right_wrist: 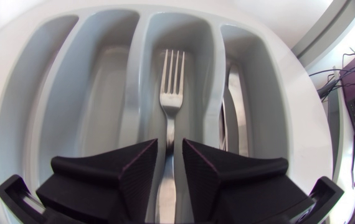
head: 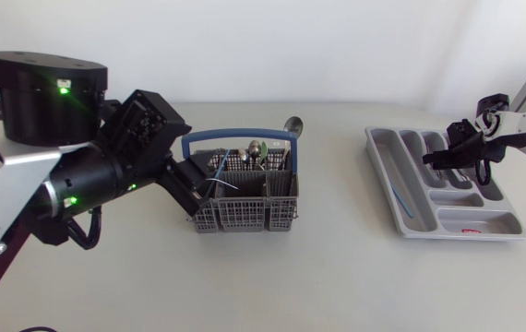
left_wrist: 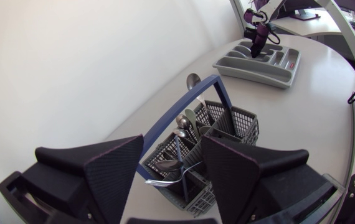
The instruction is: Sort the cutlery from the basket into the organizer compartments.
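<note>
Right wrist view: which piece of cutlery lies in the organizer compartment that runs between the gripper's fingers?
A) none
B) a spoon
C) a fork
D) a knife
C: a fork, tines pointing ahead, lies along the organizer compartment between the right gripper's fingers.

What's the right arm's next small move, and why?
Probably lift the right gripper straight up, clear of the organizer. The fork already lies flat in its compartment. The jaws stand open, with a gap on either side of the handle, so nothing is left to release.
</note>
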